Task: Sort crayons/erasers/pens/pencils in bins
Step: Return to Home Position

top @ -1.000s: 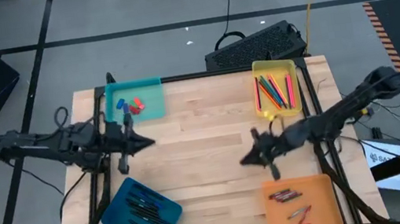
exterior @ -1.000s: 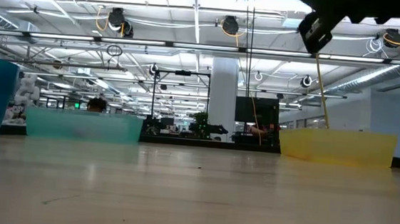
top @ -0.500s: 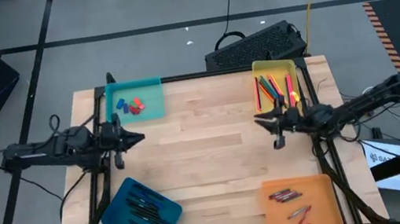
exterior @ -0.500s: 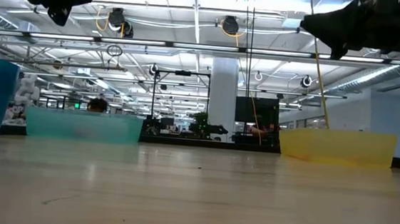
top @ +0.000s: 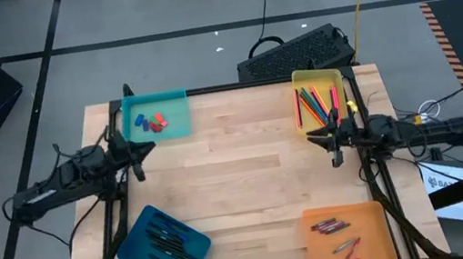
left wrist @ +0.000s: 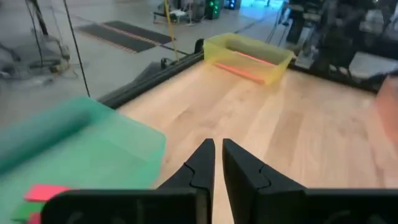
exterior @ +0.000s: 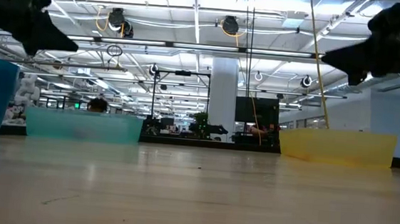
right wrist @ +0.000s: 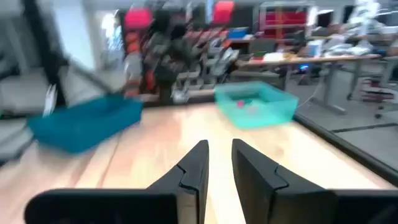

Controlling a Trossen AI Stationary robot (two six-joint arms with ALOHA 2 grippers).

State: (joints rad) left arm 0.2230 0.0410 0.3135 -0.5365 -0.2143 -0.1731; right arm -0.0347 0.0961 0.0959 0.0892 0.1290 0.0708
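1. High view shows everything already binned: erasers (top: 155, 121) in the teal bin (top: 178, 126), pencils (top: 314, 103) in the yellow bin (top: 331, 78), pens (top: 167, 241) in the blue bin (top: 138, 244), crayons (top: 329, 225) in the orange bin (top: 365, 220). Your main risk is undoing that.
2. Your left pincer (top: 136, 153) hangs just beside the teal bin, fingers nearly touching with only a thin gap, holding nothing. Swing it toward the bin and you could shove the bin or scatter erasers.
3. Your right pincer (top: 332, 137) hangs just beside the yellow bin, fingers a little apart, empty. A careless sweep there could clip the wall and spill pencils.
4. Both pincers ride above the surface (top: 249, 182); drop either without looking and you may strike the wood.
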